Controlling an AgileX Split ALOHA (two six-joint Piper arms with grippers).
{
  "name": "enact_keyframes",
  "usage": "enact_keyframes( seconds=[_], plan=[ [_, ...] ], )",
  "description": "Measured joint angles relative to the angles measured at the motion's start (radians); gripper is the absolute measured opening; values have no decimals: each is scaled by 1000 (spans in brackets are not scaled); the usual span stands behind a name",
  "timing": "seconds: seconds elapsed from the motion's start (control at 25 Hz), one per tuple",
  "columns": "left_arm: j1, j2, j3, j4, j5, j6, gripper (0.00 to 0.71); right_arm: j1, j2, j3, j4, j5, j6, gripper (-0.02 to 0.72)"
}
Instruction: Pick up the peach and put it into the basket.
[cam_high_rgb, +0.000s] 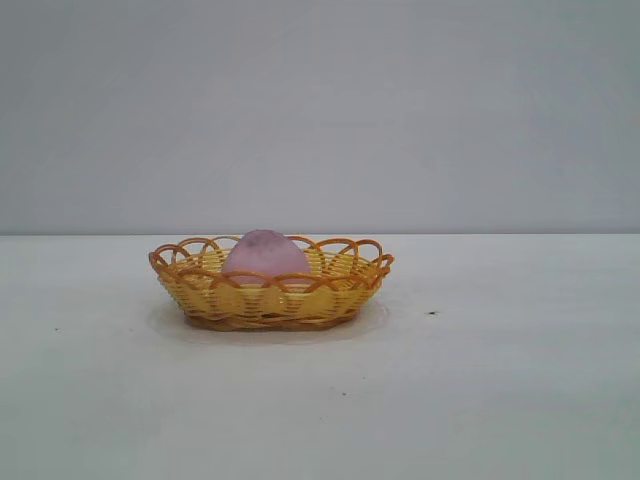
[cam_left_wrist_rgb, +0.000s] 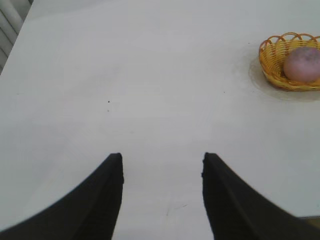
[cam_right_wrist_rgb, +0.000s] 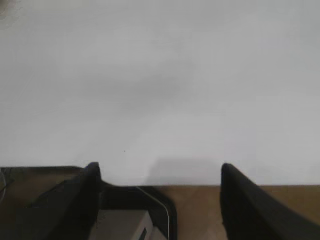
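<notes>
1 dusty pink, fuzzy rounded peach (cam_high_rgb: 266, 256) sits inside the shallow oval yellow wicker basket (cam_high_rgb: 345, 288) with its orange-brown looped rim, on the white table (cam_high_rgb: 500, 380). The placing step looks done; nothing further seems called for beyond keeping clear. The left gripper (cam_left_wrist_rgb: 162, 170), jaws apart and empty, sits well back, the basket at its 2 o'clock. The right gripper (cam_right_wrist_rgb: 157, 175), also spread and empty, hangs over the table edge.

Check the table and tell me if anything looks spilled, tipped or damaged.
Nothing stands out. The peach sits inside the basket, which rests flat and upright on the table. The left gripper and right gripper are open and empty, away from the basket.
</notes>
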Motion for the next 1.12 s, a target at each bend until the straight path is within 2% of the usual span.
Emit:
enact_keyframes(
  seconds=[0.36, 0.44, 0.48, 0.52, 1.12],
  plan=[
    [0, 0, 0, 0, 0, 0, 319, 0, -302, 6, -13, 9, -10, 469],
    [0, 0, 0, 0, 0, 0, 319, 0, -305, 6, -15, 11, -10, 469],
    [0, 0, 0, 0, 0, 0, 319, 0, -305, 6, -15, 12, -10, 422],
    [0, 0, 0, 0, 0, 0, 319, 0, -305, 6, -15, 12, -10, 418],
    [0, 0, 0, 0, 0, 0, 319, 0, -305, 6, -15, 12, -11, 421]
  ],
)
